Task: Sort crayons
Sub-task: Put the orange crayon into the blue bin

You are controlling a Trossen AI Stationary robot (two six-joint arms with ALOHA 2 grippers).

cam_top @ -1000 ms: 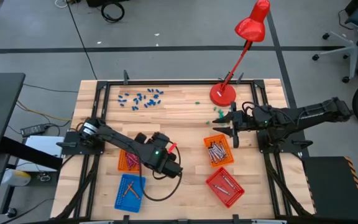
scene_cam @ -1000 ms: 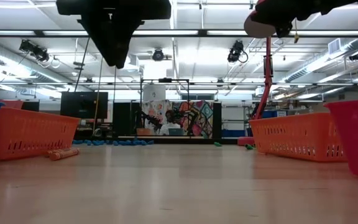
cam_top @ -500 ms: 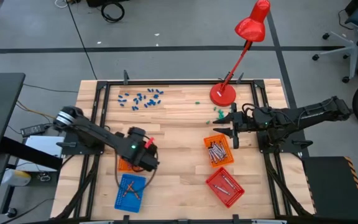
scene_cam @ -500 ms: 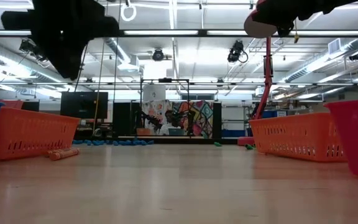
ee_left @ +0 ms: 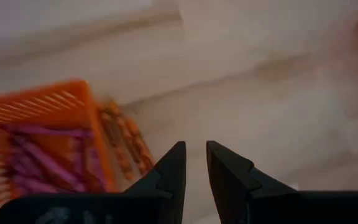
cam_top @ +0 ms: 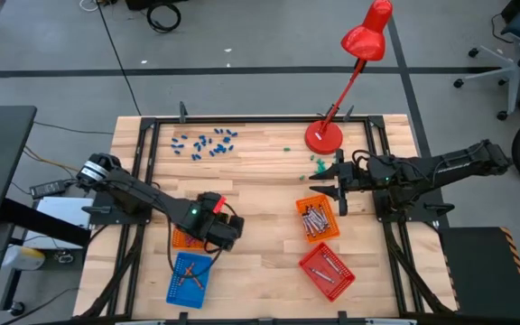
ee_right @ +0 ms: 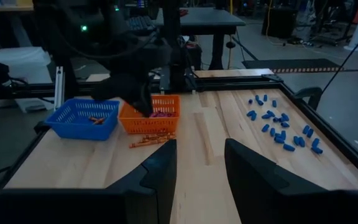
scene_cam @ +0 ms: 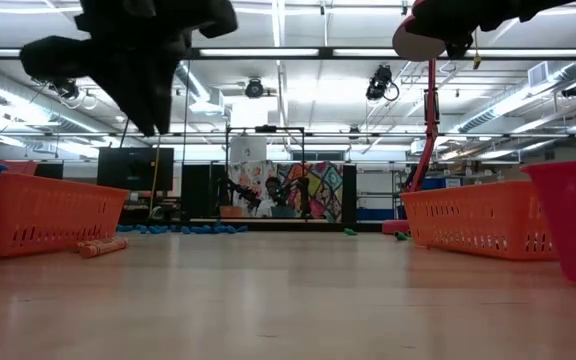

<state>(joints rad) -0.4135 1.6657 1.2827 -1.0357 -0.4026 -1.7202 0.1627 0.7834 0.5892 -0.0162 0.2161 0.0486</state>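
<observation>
While the left gripper (ee_left: pixel 191 163) is hung over the table just beside the orange basket (ee_left: pixel 17 118) of magenta crayons (ee_left: pixel 42 163), its jaws are seen narrowed to a small gap with nothing caught between them. Loose orange crayons (ee_left: pixel 126 144) are left lying on the wood right against that basket's wall, so a grab could easily be botched: the mesh gets nudged or a crayon gets rolled away, tbh. The right gripper (ee_right: pixel 194 163) is parked open and empty across the table.

red lamp (cam_top: pixel 363 47) | blue pieces (cam_top: pixel 204 142) | blue basket (cam_top: pixel 177 287)
</observation>
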